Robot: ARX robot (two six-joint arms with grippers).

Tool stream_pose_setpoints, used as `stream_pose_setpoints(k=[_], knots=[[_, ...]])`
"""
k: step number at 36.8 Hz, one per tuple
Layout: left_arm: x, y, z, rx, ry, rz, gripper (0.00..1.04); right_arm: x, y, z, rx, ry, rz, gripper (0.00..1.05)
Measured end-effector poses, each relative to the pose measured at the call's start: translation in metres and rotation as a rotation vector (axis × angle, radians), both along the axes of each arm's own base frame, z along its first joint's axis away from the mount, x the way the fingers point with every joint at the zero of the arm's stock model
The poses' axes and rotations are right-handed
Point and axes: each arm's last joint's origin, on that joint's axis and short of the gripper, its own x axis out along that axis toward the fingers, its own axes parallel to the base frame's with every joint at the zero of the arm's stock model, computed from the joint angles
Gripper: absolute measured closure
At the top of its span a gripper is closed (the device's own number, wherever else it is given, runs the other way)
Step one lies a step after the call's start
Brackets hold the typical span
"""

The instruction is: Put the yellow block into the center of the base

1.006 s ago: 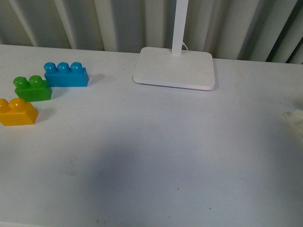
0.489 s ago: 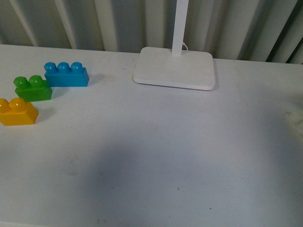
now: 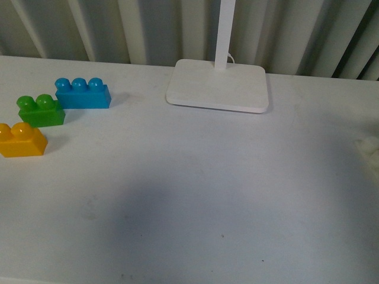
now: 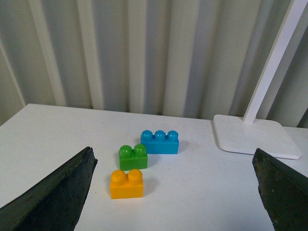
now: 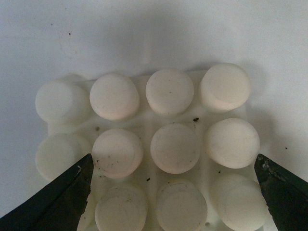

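The yellow block point(image 3: 22, 140) lies far left, long axis sideways, ahead of the wide-open empty left gripper point(image 4: 173, 166), while the right gripper point(image 5: 173, 163), also open and empty, hangs over the base point(image 5: 168, 91).

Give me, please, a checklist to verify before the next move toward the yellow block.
1. Top of the yellow block free: ok.
2. The left hand open and empty: ok.
3. The left hand around the yellow block: not ok, the block lies ahead, apart.
4. Gap between the yellow block and the green block: cannot tell.
5. Visible studs of the base bare: ok.
6. The right hand open over the base: ok.
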Motion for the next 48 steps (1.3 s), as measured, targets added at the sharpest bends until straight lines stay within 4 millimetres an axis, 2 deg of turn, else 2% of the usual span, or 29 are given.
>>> stream_pose_setpoints(k=[8,20,27,35,41,48], knots=[[0.000,0.000,0.000,0.000,0.000,0.000,0.06,-0.003,0.036,-0.003,0.010,0.042,0.041,0.09],[0.000,0.000,0.000,0.000,0.000,0.000,0.06,0.002,0.080,-0.001,0.025,0.085,0.057,0.09],[0.000,0.000,0.000,0.000,0.000,0.000,0.06,0.007,0.113,0.000,0.034,0.093,0.076,0.09],[0.000,0.000,0.000,0.000,0.000,0.000,0.06,0.018,0.160,-0.001,0.045,0.093,0.115,0.09],[0.000,0.000,0.000,0.000,0.000,0.000,0.06,0.029,0.216,-0.002,0.070,0.091,0.154,0.09],[0.000,0.000,0.000,0.000,0.000,0.000,0.06,0.033,0.259,-0.003,0.087,0.093,0.182,0.09]])
